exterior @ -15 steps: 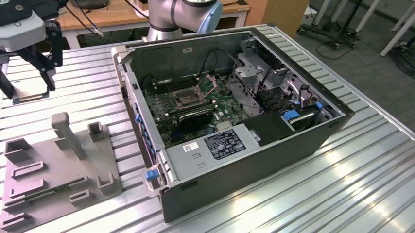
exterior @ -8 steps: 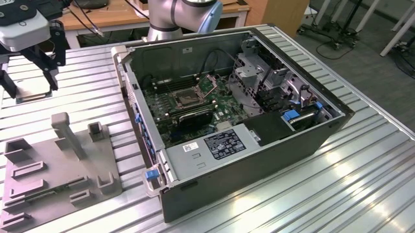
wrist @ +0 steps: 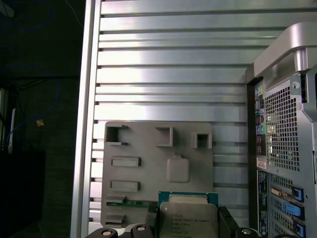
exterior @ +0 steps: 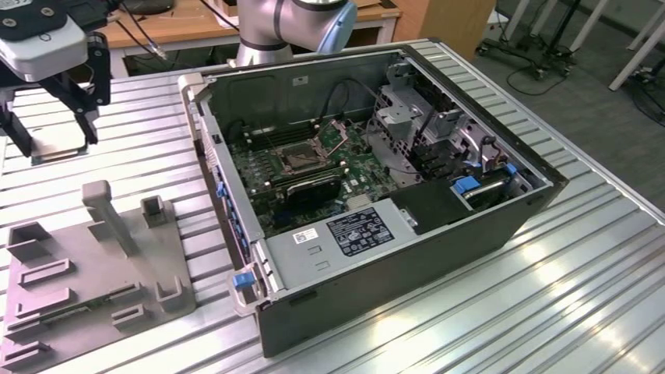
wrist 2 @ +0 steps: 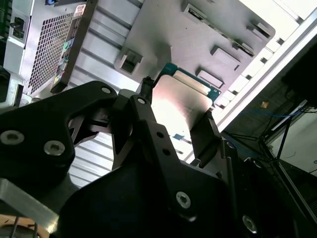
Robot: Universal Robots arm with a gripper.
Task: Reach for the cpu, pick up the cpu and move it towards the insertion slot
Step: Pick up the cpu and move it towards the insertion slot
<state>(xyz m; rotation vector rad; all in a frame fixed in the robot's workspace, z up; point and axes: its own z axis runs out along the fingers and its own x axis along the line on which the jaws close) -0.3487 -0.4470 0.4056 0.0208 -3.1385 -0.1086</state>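
Pincer point(wrist 2: 176, 109) was clamped on the cpu point(wrist 2: 184, 96). Its black fingers point(wrist 2: 204, 134) pressed 2 opposite edges, closed only as far as the chip's width allowed. Cpu was off the table point(exterior: 582, 296), held in the air. In the first wrist view the cpu point(wrist: 188, 218) showed its pale metal lid & green rim btwn the finger tips, w/ the grey tray point(wrist: 158, 148) lying on the table's metal slats below & beyond it. In the exterior view the pincer point(exterior: 52, 140) hung at the far end of the exterior view's left, past the far edge of the tray point(exterior: 93, 273) & above the table. Insertion slot point(exterior: 299, 160), silvery frame w/ dark centre, lay on the green board inside the open computer case point(exterior: 416, 265). The case stood to the exterior view's right of the tray, so the slot was well apart from the cpu. Robot arm point(exterior: 301, 23) rose behind the case on the far side.
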